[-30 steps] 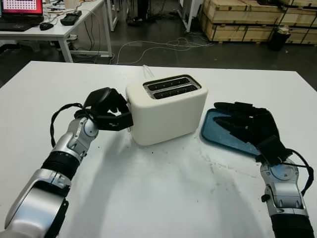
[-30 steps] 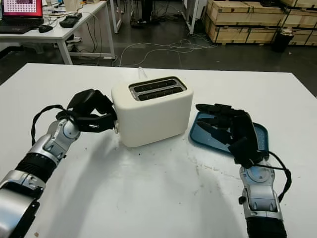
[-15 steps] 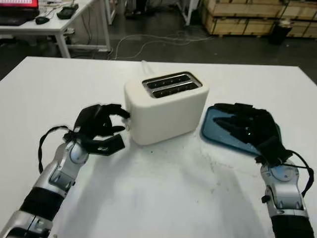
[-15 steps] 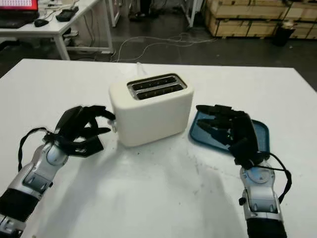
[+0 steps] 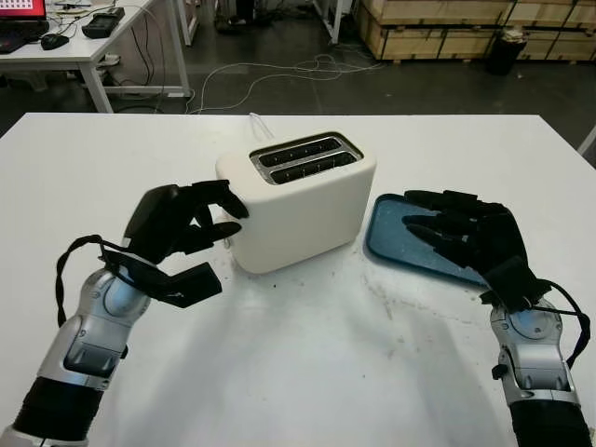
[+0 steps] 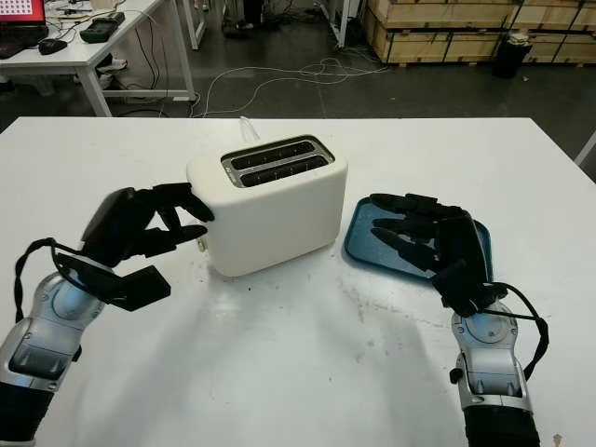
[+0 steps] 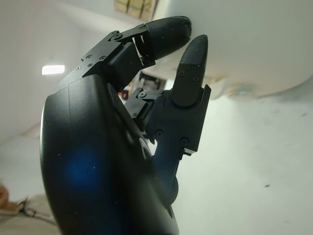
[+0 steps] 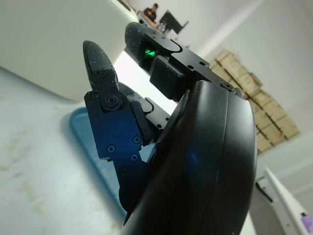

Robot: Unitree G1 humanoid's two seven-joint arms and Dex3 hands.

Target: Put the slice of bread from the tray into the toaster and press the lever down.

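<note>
A cream two-slot toaster [image 5: 298, 196] stands mid-table, its slots [image 5: 303, 156] dark; I cannot tell what is inside them. My left hand [image 5: 220, 240] is open at the toaster's left end, its fingertips [image 5: 233, 209] near the upper corner of that end; a small pale lever knob [image 6: 202, 244] sticks out low on that end. In the left wrist view the toaster's wall [image 7: 254, 44] is just past the fingertips. A blue tray [image 5: 396, 247] lies right of the toaster, its visible part bare. My right hand [image 5: 430, 222] is open above the tray and holds nothing.
The white table [image 5: 307, 372] has open room in front of the toaster. A white cord [image 5: 256, 126] runs back from the toaster. Beyond the far edge are dark floor, a desk [image 5: 56, 42] at back left and wooden crates [image 5: 438, 23] at back right.
My left hand came off the toaster's left end, drew back toward me, then rose with fingertips by the upper corner. The right hand stayed over the tray.
</note>
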